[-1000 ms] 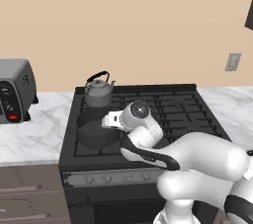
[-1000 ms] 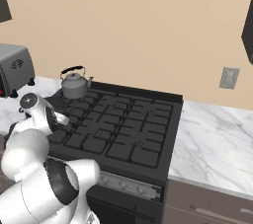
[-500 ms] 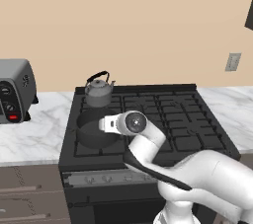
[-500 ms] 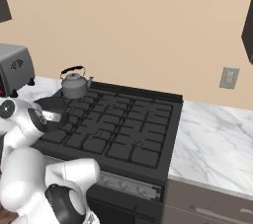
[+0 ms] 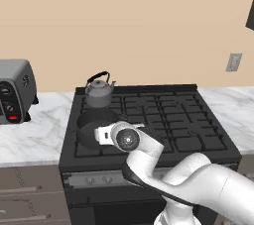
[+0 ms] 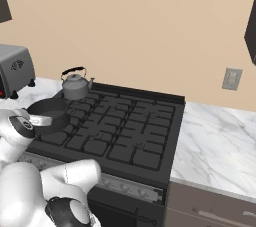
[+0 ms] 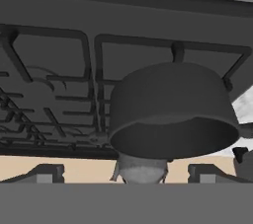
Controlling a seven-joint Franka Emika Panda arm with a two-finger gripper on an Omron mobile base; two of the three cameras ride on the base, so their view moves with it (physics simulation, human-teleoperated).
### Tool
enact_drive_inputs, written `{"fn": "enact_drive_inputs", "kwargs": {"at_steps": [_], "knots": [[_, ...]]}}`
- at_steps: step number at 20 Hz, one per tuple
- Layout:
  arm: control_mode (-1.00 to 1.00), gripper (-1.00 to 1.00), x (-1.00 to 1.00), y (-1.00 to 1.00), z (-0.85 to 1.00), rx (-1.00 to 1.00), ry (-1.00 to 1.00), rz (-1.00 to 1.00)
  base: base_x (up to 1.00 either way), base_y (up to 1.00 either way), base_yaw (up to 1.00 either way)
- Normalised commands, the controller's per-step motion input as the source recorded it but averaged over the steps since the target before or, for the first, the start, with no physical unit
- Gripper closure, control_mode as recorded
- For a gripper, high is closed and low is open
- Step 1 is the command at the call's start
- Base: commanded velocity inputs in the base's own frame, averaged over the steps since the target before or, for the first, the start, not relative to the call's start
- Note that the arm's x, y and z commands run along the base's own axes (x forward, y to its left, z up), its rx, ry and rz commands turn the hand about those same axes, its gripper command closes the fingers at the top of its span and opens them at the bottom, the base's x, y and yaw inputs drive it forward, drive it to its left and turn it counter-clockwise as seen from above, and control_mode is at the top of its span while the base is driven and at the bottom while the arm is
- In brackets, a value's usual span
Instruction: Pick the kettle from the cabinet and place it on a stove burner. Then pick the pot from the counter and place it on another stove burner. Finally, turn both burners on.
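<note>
The white arm rises from the lower right of the left base view, bends at a dark-ringed joint near the frame's centre, and its wrist reaches leftward toward the middle left. In the right base view the arm fills the lower left corner. In the hand view, the gripper point(image 7: 125, 172) shows two small dark fingertips point(image 7: 48, 171) set wide apart along the bottom edge.

One kettle point(image 5: 99, 91), one pot point(image 5: 97, 127), one toaster oven point(image 5: 15, 90)
</note>
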Motion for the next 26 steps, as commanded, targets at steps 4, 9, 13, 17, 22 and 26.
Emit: {"fn": "enact_drive_inputs", "kwargs": {"at_steps": [4, 9, 13, 17, 22, 26], "knots": [[-1.0, -1.0, -0.32, 0.13, 0.0, -0.07, -0.08, -0.01, 0.0, 0.0, 0.0], [-1.0, -1.0, -0.04, 0.0, 0.0, 0.0, 0.0, 0.0, 0.0, 0.0, 0.0], [-1.0, -1.0, -0.33, 0.0, -0.09, -0.02, -0.11, 0.0, 0.0, 0.0, 0.0], [-1.0, -1.0, -0.37, 0.0, -0.18, -0.04, -0.11, 0.0, 0.0, 0.0, 0.0], [-1.0, -1.0, -0.28, 0.0, -0.15, -0.05, -0.1, 0.0, 0.0, 0.0, 0.0], [-1.0, -1.0, -0.23, 0.0, -0.11, -0.04, -0.11, 0.0, 0.0, 0.0, 0.0]]}}
